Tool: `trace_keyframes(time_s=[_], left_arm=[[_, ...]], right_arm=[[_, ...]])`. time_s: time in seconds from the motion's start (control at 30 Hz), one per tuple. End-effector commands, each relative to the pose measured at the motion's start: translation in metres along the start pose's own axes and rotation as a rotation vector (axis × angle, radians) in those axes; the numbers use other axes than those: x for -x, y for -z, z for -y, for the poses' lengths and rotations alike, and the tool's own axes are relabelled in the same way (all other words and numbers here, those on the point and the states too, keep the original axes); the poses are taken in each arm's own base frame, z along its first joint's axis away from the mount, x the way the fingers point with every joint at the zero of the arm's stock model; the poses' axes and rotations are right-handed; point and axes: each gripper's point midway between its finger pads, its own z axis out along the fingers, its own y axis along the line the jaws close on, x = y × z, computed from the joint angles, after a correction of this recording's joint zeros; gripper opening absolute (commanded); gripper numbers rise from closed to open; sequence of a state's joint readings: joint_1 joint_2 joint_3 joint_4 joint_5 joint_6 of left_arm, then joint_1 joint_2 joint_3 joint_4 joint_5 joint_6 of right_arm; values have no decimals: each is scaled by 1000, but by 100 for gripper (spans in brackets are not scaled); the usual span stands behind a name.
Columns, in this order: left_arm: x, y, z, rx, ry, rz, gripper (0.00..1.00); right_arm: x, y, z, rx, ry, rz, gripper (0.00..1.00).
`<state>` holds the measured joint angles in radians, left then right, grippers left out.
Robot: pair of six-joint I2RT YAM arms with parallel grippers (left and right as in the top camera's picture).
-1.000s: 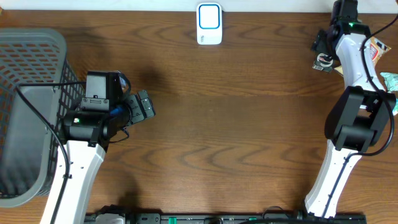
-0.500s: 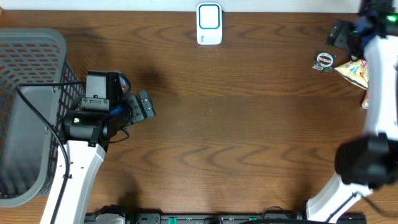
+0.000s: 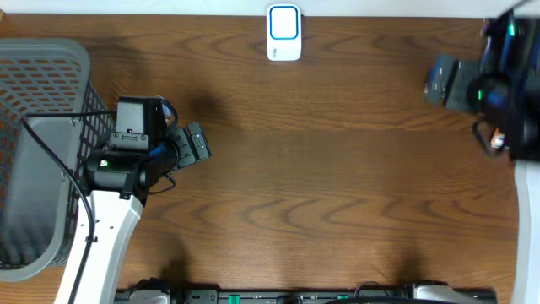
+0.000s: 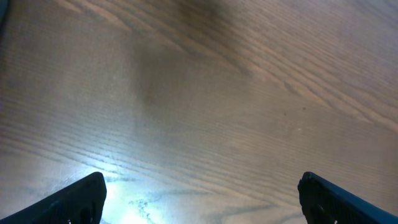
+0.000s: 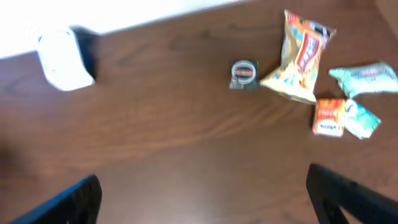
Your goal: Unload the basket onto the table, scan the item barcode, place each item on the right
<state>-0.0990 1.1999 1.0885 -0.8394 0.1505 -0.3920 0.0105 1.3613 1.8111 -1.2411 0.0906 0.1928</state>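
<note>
**Right arm mid-swing, still nothing grabbed**

Over the last second the right arm swings away from the far corner and goes blurry. The right gripper [image 5: 203, 175] is repositioning, fingers wide apart and empty, so I reckon no scan soon. The small dark packet [image 5: 244, 74] lies ahead of the fingers, well apart, just beside the snack bag [image 5: 298, 56]. The scanner [image 5: 62, 59] sits ahead of the left finger. The left gripper [image 3: 202, 145] hangs spread over bare wood.
</note>
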Motion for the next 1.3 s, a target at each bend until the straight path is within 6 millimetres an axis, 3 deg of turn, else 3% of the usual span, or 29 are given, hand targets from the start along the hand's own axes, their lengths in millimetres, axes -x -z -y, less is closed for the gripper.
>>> trace_keyframes(time_s=[0.0, 0.1, 0.3, 0.43, 1.27], left_arm=[[4, 2, -2, 12, 2, 12, 98], [4, 2, -2, 12, 2, 12, 98], [4, 2, -2, 12, 2, 12, 98], [4, 2, -2, 12, 2, 12, 98], [4, 2, -2, 12, 2, 12, 98]], right_arm=[[-23, 23, -2, 34, 8, 54, 99], [-49, 38, 0, 70, -9, 121, 99], [-95, 47, 5, 121, -13, 195, 99], [-110, 49, 5, 148, -12, 226, 99], [-117, 44, 5, 152, -12, 215, 99]])
